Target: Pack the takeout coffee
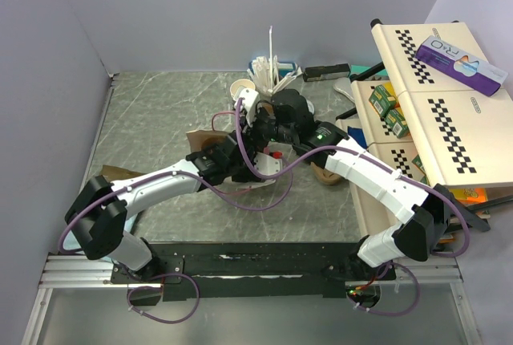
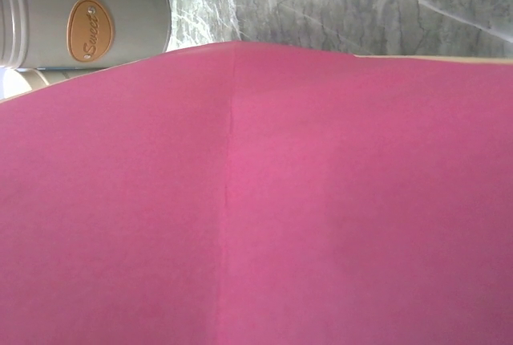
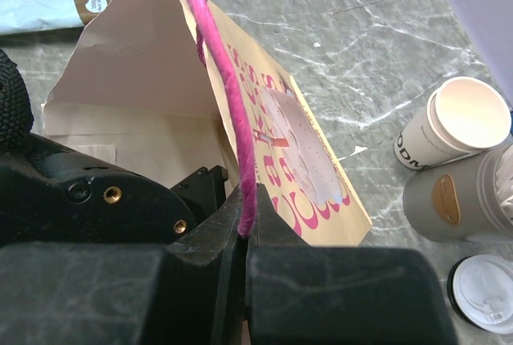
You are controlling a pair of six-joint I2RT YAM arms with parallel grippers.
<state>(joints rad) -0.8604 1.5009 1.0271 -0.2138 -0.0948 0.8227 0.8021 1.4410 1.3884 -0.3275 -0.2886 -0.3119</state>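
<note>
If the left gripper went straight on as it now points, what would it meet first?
Probably the paper bag's pink face, which fills the left wrist view, though depth is unclear.

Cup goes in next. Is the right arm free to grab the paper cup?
Probably not yet: the right hand is shut on the pink bag handle. The paper cup stands unobstructed nearby, but the hand must let go first.
</note>
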